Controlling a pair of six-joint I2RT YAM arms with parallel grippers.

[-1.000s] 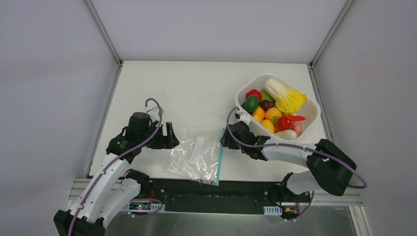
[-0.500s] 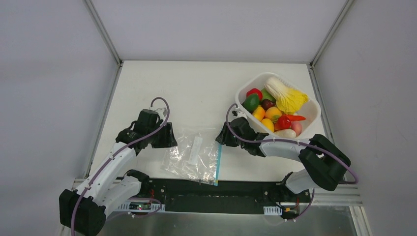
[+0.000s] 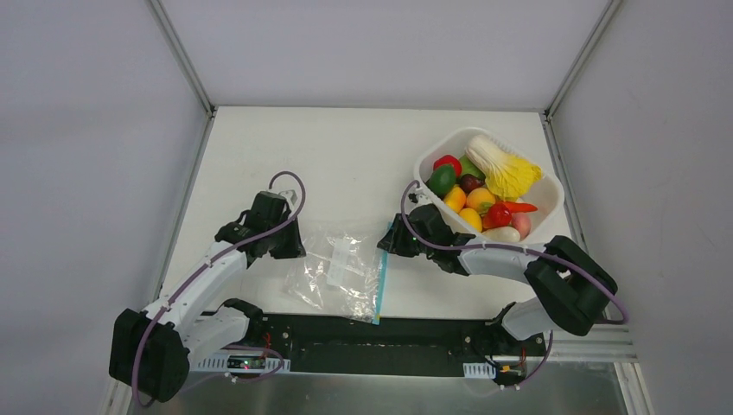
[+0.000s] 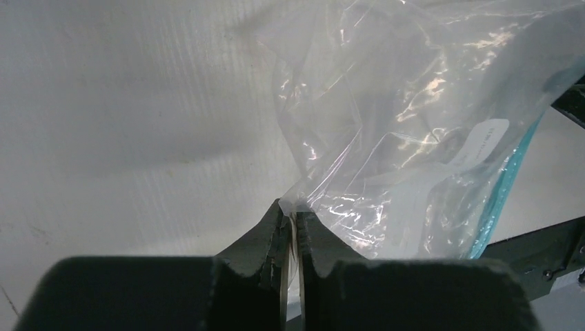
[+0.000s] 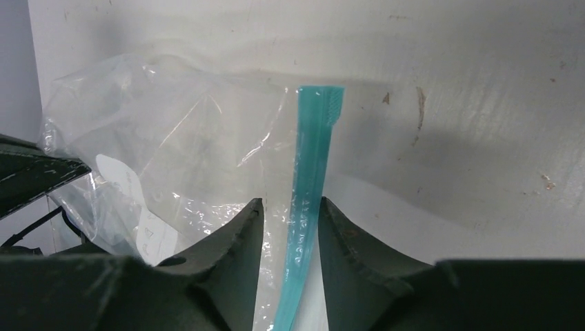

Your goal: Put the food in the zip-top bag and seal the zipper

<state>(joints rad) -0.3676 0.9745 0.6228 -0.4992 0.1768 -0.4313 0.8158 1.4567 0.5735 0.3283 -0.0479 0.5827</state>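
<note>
The clear zip-top bag [image 3: 341, 268] lies flat near the table's front edge, its teal zipper [image 3: 381, 277] along its right side. My left gripper [image 3: 294, 246] is at the bag's left edge. In the left wrist view it [image 4: 291, 207] is shut on a pinch of the bag's plastic [image 4: 400, 138]. My right gripper [image 3: 386, 245] sits at the zipper's far end. In the right wrist view it [image 5: 291, 203] is open, its fingers straddling the zipper [image 5: 314, 152] with a gap on the left side only. The food [image 3: 480, 194] is piled in the white tub.
The white tub [image 3: 553, 203] stands at the right rear, right behind my right arm; a large cabbage toy [image 3: 501, 169] lies on top of the pile. The black base rail [image 3: 372, 346] runs just in front of the bag. Grey walls enclose the table.
My left gripper has moved down to the bag's left edge and closed on it, bunching the plastic slightly. My right gripper has slid left over the zipper's end, and its jaws have narrowed a little.
</note>
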